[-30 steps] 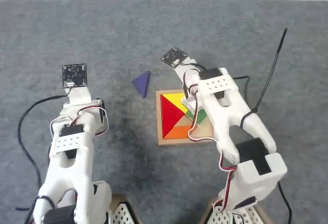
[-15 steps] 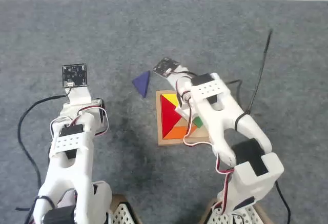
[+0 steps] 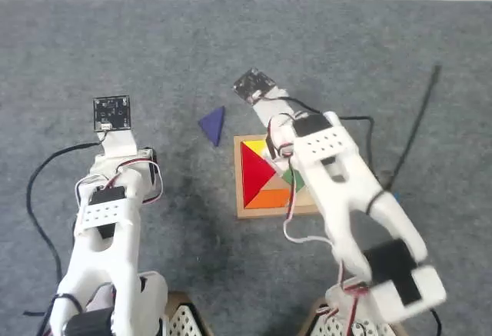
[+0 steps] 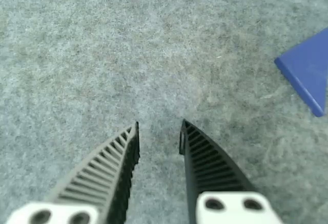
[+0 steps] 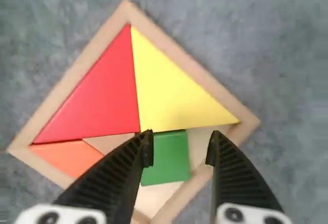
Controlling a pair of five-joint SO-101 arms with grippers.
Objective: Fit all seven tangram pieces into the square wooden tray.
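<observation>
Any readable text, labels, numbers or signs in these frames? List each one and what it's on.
None can be read in any view.
Square wooden tray and the coloured pieces in it: plain, no print.
Blue triangular piece on the grey carpet: plain.
Small dark circuit boards on the arms' wrists: any markings are too small to read.

High view: right arm [image 3: 330, 159] covers the right side of the tray [image 3: 250, 211], so yellow piece [image 3: 257, 149] and green piece [image 3: 295, 178] show only partly. Left wrist view: blue triangle [image 4: 307, 75] is cut by the edge. Right wrist view: right hand [image 5: 180, 142] hides part of orange piece [image 5: 66, 155] & tray's near corner.
</observation>
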